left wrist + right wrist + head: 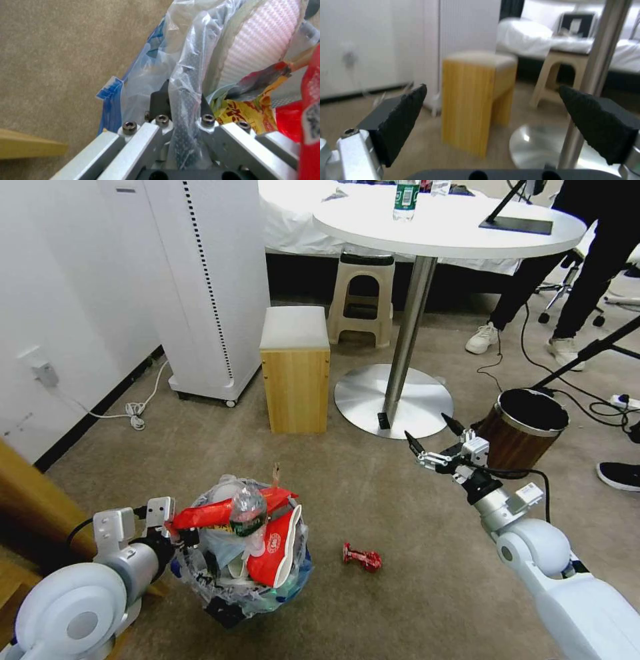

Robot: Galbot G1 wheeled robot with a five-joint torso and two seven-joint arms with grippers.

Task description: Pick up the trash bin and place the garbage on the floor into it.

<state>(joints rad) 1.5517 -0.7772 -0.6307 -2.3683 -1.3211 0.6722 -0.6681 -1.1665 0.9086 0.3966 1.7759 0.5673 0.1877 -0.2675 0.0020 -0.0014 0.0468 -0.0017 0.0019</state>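
Observation:
The trash bin (230,597), black with a crinkly clear liner, sits low at the left and is heaped with garbage: a red-white crushed bowl (277,547), a small bottle (248,508), red wrappers and a wooden stick. My left gripper (179,537) is shut on the bin's rim; in the left wrist view the fingers (159,102) pinch the rim (184,110) through the plastic. One red wrapper (362,558) lies on the carpet to the bin's right. My right gripper (435,436) hangs open and empty above the floor, well beyond that wrapper, its fingertips (405,117) wide apart.
A brown wood-patterned bin (523,430) with a metal rim stands just right of my right gripper. Ahead are a wooden stool (295,370), the round table's steel base (393,400) and a white cabinet (203,287). Cables and a person's feet are at the right.

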